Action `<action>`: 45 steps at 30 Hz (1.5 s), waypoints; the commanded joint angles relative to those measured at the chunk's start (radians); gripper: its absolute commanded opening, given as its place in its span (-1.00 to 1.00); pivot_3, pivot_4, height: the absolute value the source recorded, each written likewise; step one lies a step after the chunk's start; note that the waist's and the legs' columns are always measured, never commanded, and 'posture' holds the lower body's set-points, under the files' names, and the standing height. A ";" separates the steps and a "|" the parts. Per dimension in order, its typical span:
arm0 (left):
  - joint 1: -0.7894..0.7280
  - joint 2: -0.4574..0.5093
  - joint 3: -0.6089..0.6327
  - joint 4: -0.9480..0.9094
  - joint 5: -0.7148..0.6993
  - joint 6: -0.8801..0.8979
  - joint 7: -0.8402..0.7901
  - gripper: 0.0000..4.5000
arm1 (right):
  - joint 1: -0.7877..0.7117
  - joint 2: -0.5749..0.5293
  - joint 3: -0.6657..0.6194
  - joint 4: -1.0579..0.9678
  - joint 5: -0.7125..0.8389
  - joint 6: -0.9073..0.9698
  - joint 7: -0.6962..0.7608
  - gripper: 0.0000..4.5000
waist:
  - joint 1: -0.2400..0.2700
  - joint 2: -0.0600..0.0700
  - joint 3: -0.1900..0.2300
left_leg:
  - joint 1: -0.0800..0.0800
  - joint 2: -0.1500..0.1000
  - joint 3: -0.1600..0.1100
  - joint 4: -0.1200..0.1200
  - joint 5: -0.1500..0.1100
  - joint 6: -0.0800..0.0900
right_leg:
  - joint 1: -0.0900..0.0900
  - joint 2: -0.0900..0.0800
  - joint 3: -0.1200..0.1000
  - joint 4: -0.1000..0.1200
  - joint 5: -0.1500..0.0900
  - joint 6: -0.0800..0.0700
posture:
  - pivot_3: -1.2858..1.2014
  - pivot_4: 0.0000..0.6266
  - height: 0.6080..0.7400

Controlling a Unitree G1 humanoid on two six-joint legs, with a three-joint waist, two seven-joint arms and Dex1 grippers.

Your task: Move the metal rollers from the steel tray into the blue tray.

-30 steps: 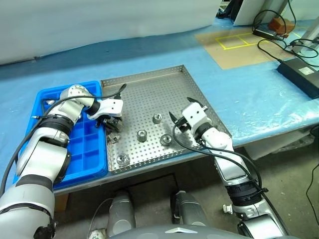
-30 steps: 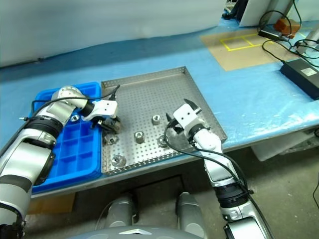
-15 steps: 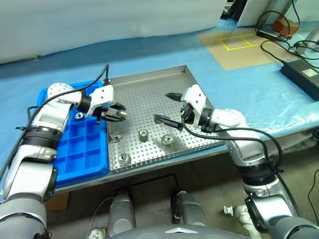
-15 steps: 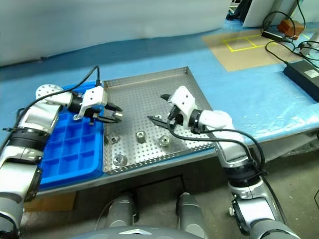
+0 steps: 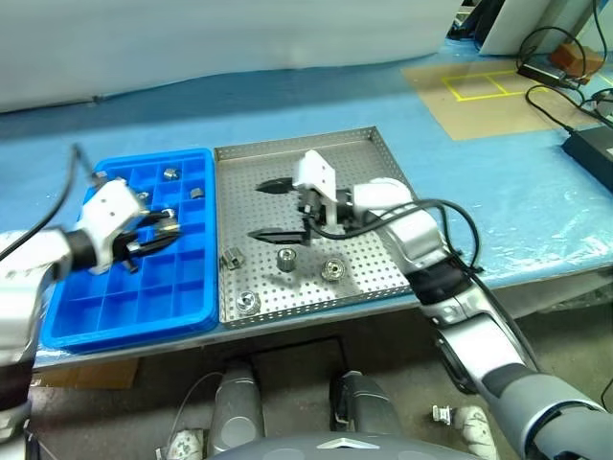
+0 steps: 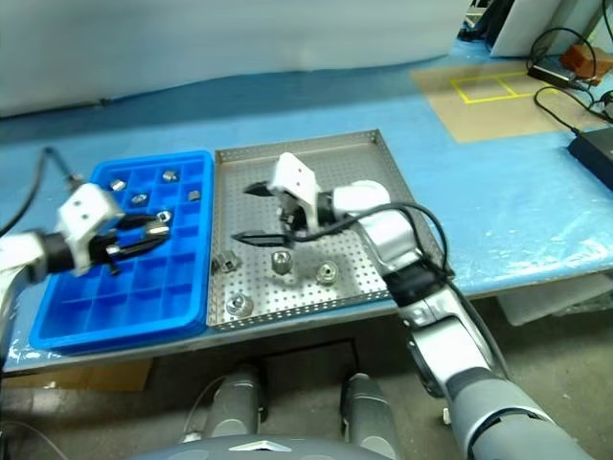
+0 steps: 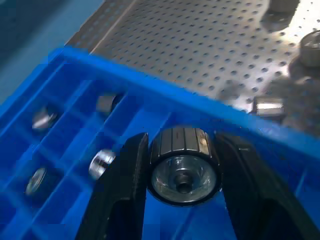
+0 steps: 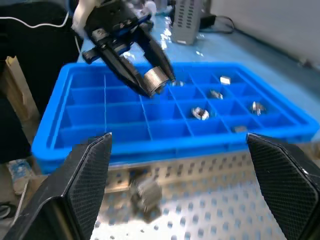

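Note:
My left gripper [image 5: 165, 230] hangs over the blue tray [image 5: 88, 314], shut on one metal roller [image 7: 184, 165], a ribbed silvery cylinder clamped between the two black fingers. Several more rollers lie in the blue tray's far compartments, one of them [image 5: 170, 173] near its far edge. On the steel tray [image 5: 369, 153] lie several rollers: one upright [image 5: 285, 257], one [image 5: 332, 269] beside it, one [image 5: 247, 303] by the near rim and one on its side [image 5: 231, 257]. My right gripper [image 5: 256, 211] hovers open over the steel tray's middle, pointing toward the blue tray, nothing between its fingers.
The two trays sit side by side on a blue-covered table [image 5: 498, 192] near its front edge. A brown board with yellow tape [image 5: 484, 91] and black cables with a power brick [image 5: 594, 144] lie at the far right.
My left gripper has carried the roller from the steel tray's left edge out over the blue tray. My right gripper has risen and swung left across the steel tray, still open.

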 commanded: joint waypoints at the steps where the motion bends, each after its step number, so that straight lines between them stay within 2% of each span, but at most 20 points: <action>1: 0.092 -0.054 0.133 -0.087 0.010 0.040 0.145 -0.20 | -0.068 0.057 0.011 0.103 -0.017 -0.125 0.040 1.00 | 0.025 0.000 0.000 | -0.001 0.000 -0.002 0.000 0.000 0.000 | 0.000 0.000 -0.001 -0.001 0.000 0.000 | 0.38 -0.52 1.00; 6: 0.194 -0.161 0.170 -0.110 0.025 0.037 0.303 -0.20 | -0.113 0.116 0.020 0.223 -0.045 -0.230 0.084 1.00 | 0.084 0.000 0.000 | -0.003 0.000 -0.006 0.000 0.000 0.000 | 0.001 -0.001 -0.004 -0.002 -0.001 0.000 | 0.43 -0.52 1.00; 14: 0.245 -0.284 0.092 -0.122 0.049 -0.003 0.459 -0.20 | -0.113 0.121 0.009 0.259 -0.070 -0.276 0.105 1.00 | 0.141 0.000 0.000 | -0.007 -0.001 -0.018 0.000 0.000 0.000 | 0.002 -0.001 -0.010 -0.002 -0.001 0.000 | 0.42 -0.52 1.00; 18: 0.223 -0.272 0.044 -0.075 0.060 -0.035 0.480 -0.20 | -0.101 0.110 0.003 0.245 -0.075 -0.269 0.098 1.00 | 0.153 0.000 0.000 | -0.006 -0.001 -0.019 0.000 0.000 0.000 | 0.002 -0.001 -0.010 -0.001 -0.001 0.000 | 0.40 -0.52 1.00; 26: 0.170 -0.226 0.029 0.022 0.046 -0.070 0.476 -0.20 | -0.065 0.077 0.000 0.204 -0.085 -0.250 0.064 1.00 | 0.157 0.001 0.000 | -0.005 -0.002 -0.019 0.000 0.000 -0.001 | 0.002 -0.001 -0.010 0.001 -0.001 0.000 | 0.35 -0.52 1.00; 28: 0.159 -0.218 0.014 0.040 0.044 -0.078 0.474 -0.20 | -0.058 0.072 -0.001 0.195 -0.088 -0.248 0.056 1.00 | 0.157 0.002 0.000 | -0.004 -0.001 -0.019 0.000 0.000 -0.001 | 0.002 -0.001 -0.010 0.002 -0.004 0.006 | 0.34 -0.52 1.00; 32: 0.125 -0.214 -0.022 0.058 0.040 -0.085 0.478 -0.20 | -0.047 0.065 0.002 0.183 -0.096 -0.251 0.041 1.00 | 0.159 0.004 0.000 | -0.001 -0.002 -0.019 -0.003 0.000 -0.001 | 0.004 -0.001 -0.010 0.003 -0.004 0.006 | 0.33 -0.52 1.00; 38: 0.094 -0.210 0.009 -0.019 -0.096 -0.018 0.409 -0.20 | -0.029 0.054 0.002 0.156 -0.098 -0.235 0.021 1.00 | 0.157 0.003 0.000 | 0.000 -0.002 -0.020 -0.003 0.000 -0.001 | 0.005 -0.001 -0.010 0.003 -0.004 0.006 | 0.31 -0.52 1.00; 45: 0.129 -0.139 0.008 0.035 -0.118 -0.023 0.353 -0.20 | -0.019 0.048 0.003 0.139 -0.100 -0.222 0.005 1.00 | 0.126 0.001 -0.001 | -0.001 -0.001 -0.020 -0.001 0.003 -0.005 | 0.004 0.000 -0.010 0.002 -0.003 0.004 | 0.30 -0.52 1.00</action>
